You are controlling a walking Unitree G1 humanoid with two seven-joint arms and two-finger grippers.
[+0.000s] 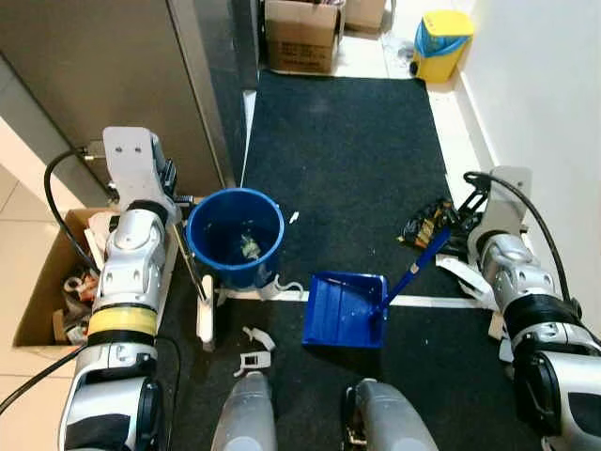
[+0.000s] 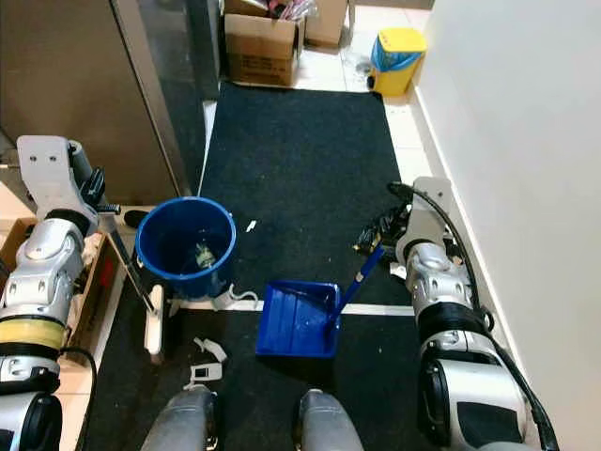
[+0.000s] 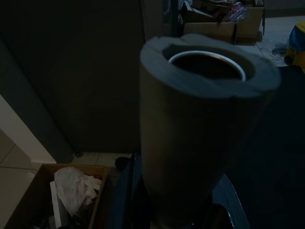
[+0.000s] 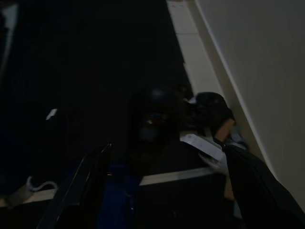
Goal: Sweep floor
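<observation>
On the dark mat, the right tool (image 2: 380, 246) is open around the blue dustpan (image 2: 299, 319) handle beside the bucket (image 2: 184, 246).

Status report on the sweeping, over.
Left gripper holds broom handle; right arm at dustpan handle. Dustpan on dark mat beside blue bucket. White scraps near feet.

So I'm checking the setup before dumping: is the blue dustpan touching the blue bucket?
Apart. The left eye view shows the blue dustpan lying on the mat with a strip of dark mat between it and the blue bucket.
</observation>
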